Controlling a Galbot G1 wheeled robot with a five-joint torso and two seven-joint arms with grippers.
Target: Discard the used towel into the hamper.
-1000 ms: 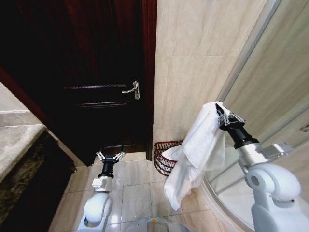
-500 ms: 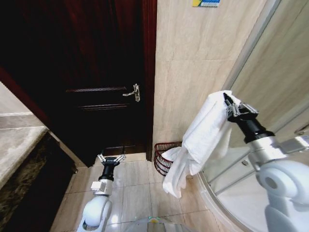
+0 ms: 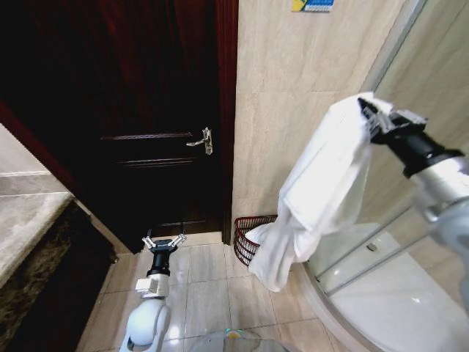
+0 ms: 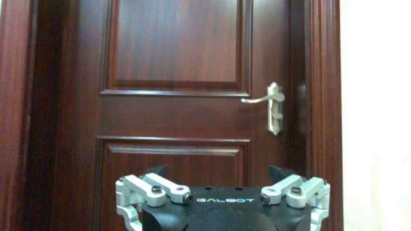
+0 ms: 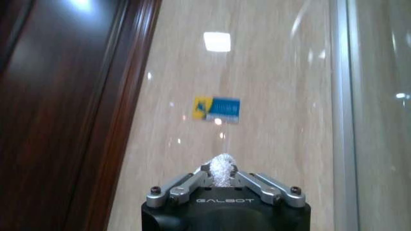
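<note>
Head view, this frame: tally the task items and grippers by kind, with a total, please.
Towels: 1, the white towel, hanging from the right gripper raised by the tiled wall.
Hampers: 1, the reddish-brown hamper on the floor under the towel's lower end.
Grippers: 2, the right one and the left gripper, open, low near the door.
Total: 4.

White fluffy cloth towel (image 3: pixel 322 191), reddish-brown woven ribbed hamper (image 3: pixel 250 236), glossy dark wooden door (image 4: pixel 180 96) with a shiny metal handle (image 4: pixel 270 107), polished beige wall tiles (image 3: pixel 293 132).
</note>
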